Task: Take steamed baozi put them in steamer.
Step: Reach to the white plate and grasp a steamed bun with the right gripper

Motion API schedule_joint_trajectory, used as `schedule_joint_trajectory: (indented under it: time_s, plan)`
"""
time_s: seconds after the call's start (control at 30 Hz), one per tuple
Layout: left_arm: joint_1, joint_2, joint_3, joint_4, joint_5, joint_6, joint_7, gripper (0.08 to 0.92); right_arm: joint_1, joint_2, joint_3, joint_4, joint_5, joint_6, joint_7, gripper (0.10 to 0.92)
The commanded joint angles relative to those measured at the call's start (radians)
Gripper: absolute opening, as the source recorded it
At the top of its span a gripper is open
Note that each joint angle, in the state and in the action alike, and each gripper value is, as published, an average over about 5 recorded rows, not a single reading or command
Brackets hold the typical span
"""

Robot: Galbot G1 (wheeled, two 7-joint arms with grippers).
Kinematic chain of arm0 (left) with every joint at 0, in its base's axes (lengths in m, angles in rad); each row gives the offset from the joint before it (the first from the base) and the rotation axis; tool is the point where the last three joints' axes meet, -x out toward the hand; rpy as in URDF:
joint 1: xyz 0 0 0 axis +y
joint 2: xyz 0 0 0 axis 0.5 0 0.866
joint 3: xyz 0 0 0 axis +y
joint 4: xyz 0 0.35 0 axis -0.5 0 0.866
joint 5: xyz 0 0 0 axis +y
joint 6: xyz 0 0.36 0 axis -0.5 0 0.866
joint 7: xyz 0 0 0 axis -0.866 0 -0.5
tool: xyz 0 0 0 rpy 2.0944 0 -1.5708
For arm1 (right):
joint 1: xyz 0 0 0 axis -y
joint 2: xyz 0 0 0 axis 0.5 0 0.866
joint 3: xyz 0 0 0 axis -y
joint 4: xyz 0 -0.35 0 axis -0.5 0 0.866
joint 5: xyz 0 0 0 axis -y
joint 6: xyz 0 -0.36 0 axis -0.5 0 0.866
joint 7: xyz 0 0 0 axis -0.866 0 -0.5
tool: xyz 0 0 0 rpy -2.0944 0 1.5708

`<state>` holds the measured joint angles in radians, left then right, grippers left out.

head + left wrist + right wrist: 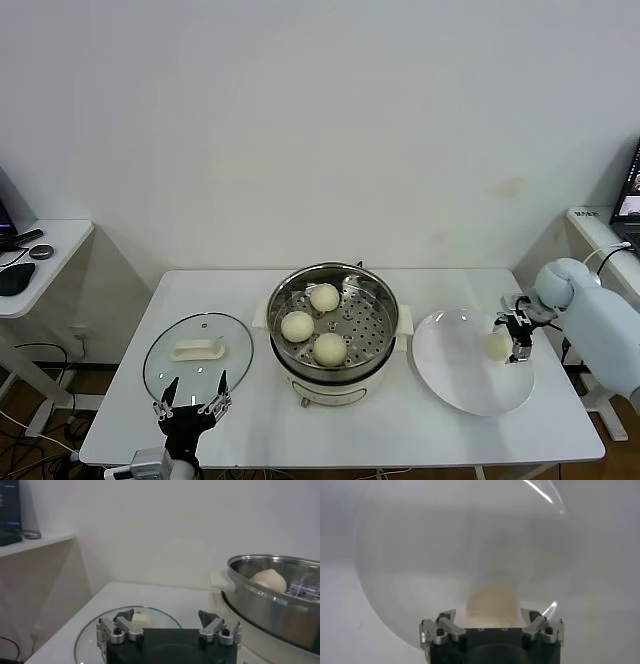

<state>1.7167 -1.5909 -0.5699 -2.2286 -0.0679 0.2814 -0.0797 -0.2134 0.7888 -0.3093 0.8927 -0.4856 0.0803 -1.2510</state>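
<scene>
I count three buns [312,324] in the steamer [333,300], the last bun [497,346] on the plate [470,388] by the desk's right edge, between my right pincer's [519,342] open, empty fingers.

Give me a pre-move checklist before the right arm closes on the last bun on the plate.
1. Right end effector open: ok, fingers spread in the right wrist view.
2. Last baozi between the fingers: ok in the right wrist view; depth cannot tell.
3. Baozi sitting on the white plate, not lifted: ok.
4. Free spot in the steamer: ok, three buns on the tray's left side, right side bare.
5. Steamer uncovered: ok, glass lid lies on the table to its left.
6. Left end effector out of the path: ok, open over the lid's near edge.
</scene>
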Motion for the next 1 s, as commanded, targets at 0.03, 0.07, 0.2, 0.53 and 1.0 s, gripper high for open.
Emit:
schedule_joint_trajectory:
  time_s: [0.03,0.07,0.2,0.53,1.0]
  plan:
    - [0.001,-0.001,0.001,0.004,0.015,-0.006,-0.002,0.823,-0.01,0.022,0.024,-0.032,-0.051,0.021,0.035,0.823]
    - [0.001,-0.001,0.001,0.005,0.021,-0.009,-0.003,0.823,-0.009,0.024,0.024,-0.035,-0.054,0.021,0.044,0.823]
    - [0.003,-0.001,0.003,0.007,0.033,-0.016,-0.003,0.823,-0.007,0.028,0.021,-0.041,-0.054,0.021,0.05,0.823]
    - [0.0,-0.002,0.004,0.011,0.028,-0.014,-0.001,0.823,-0.01,0.035,0.018,-0.046,-0.05,0.014,0.047,0.822]
    - [-0.009,0.001,0.005,0.018,0.028,-0.014,-0.003,0.823,0.026,-0.013,-0.006,0.019,0.046,-0.035,0.013,0.527]
